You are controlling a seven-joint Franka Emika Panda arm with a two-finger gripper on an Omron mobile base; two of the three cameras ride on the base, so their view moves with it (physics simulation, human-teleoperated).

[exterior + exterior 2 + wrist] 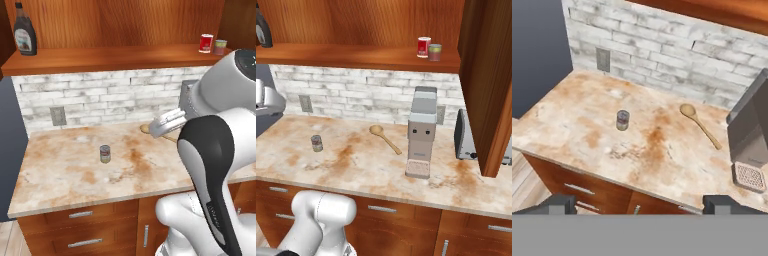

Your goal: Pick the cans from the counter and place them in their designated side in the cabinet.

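An olive-grey can [105,153] [317,143] [622,120] with a yellowish label stands upright on the mottled beige counter [60,175] [356,165] [577,105], left of middle. A red can [206,43] [424,47] with a white band stands on the right part of the cabinet shelf [110,57] [356,52]. My gripper [641,205] hangs high over the counter's front edge, well back from the olive-grey can. Its dark fingertips [559,204] are spread wide apart with nothing between them.
A pale green-and-pink can [220,47] [435,52] stands beside the red one. A dark syrup bottle [25,31] is at the shelf's left end. A wooden spoon [385,137] [699,125], a grey coffee machine [421,132] and a toaster [466,137] occupy the counter's right half.
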